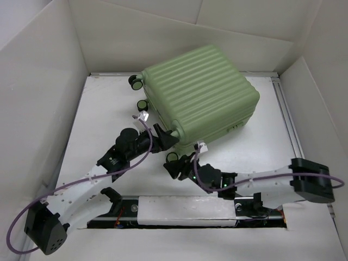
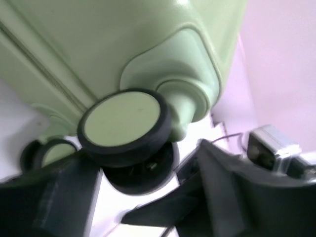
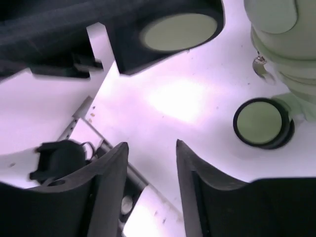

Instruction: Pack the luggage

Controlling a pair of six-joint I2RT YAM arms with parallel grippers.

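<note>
The luggage [image 1: 198, 95] is a pale green ribbed hard-shell suitcase lying shut on the white table. Its black-and-green caster wheels [image 1: 142, 103] point left and toward me. My left gripper [image 1: 163, 138] is at the suitcase's near-left corner. In the left wrist view its jaws stand wide apart, with a caster wheel [image 2: 123, 123] just beyond the fingertips and a white gap beside the right finger [image 2: 222, 187]. My right gripper [image 1: 176, 166] sits by the nearest wheel [image 1: 173, 157]. It is open over bare table [image 3: 150, 153], with a wheel [image 3: 259, 122] off to its right.
White cardboard walls [image 1: 38, 81] close in the table on the left, back and right. A metal rail [image 1: 285, 109] runs along the right side. The arms' mounting bar [image 1: 185, 209] lies along the near edge.
</note>
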